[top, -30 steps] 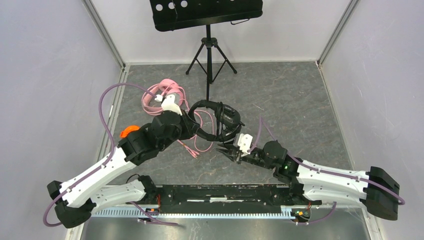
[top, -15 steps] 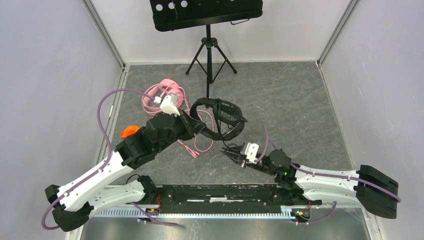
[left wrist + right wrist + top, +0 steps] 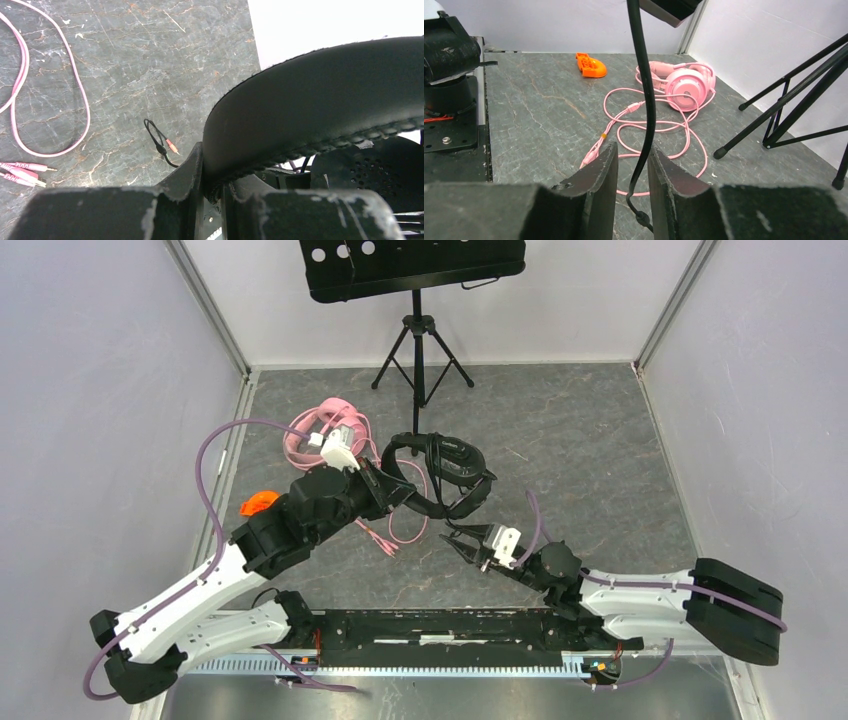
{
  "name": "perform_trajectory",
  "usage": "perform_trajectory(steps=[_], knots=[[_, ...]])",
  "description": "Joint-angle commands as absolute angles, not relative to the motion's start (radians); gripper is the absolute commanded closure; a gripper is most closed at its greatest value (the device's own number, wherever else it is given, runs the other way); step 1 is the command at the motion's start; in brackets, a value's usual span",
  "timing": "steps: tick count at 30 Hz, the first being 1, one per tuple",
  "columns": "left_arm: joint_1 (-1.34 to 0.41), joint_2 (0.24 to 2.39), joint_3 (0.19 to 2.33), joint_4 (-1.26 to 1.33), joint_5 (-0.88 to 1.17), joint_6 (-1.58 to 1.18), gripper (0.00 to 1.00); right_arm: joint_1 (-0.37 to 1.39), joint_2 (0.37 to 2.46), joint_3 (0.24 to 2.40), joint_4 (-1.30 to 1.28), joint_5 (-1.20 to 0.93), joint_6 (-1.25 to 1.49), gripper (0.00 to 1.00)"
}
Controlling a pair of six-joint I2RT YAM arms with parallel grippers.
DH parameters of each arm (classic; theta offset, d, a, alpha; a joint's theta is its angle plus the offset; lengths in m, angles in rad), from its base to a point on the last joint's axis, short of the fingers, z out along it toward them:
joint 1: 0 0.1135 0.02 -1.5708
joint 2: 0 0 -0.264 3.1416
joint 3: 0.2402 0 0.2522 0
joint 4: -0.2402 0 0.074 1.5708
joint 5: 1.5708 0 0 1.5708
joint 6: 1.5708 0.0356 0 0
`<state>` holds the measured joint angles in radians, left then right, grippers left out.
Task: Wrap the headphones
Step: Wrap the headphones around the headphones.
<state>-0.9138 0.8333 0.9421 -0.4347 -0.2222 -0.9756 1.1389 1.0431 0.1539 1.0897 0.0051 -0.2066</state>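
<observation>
Setting: a dark grey marbled table (image 3: 600, 440) walled in by pale panels, seen from above and from both wrist cameras
Left gripper (image 3: 392, 492): clenched on the padded headband (image 3: 320, 100) of the black headphones (image 3: 447, 472), which it holds up off the table near the middle
Black headphones: the band arches across the left wrist view, with one perforated ear cup (image 3: 370, 170) tucked below it at the right
Right gripper (image 3: 632, 165): released, its two fingers slightly apart with the thin black cable (image 3: 644, 90) hanging down through the gap; the cable lies against one finger and is not pinched
Right gripper position: well above the table, just on the near side of the black headphones
Pink headphones (image 3: 684, 85): lying on the table at the far left, well apart from both grippers
Pink cable (image 3: 659, 125): spread in loose loops on the table between the pink headphones and the grippers, its plugs (image 3: 22, 170) lying flat
Other things: a small orange plastic piece (image 3: 591, 66) on the table beside the left arm; a black tripod music stand (image 3: 415, 265) at the far edge
</observation>
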Motion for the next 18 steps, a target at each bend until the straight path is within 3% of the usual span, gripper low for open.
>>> perform_trajectory(steps=[1, 11, 18], knots=[[-0.91, 0.802, 0.942, -0.321, -0.194, -1.036, 0.98, 1.144, 1.085, 0.16, 1.236, 0.033, -0.224, 0.67], [-0.91, 0.796, 0.936, -0.291, -0.155, -1.061, 0.98, 1.145, 1.196, 0.182, 1.307, 0.026, -0.232, 0.61], [-0.91, 0.791, 0.938, -0.281, -0.146, -1.071, 0.98, 1.144, 1.291, 0.162, 1.395, 0.007, -0.238, 0.63]])
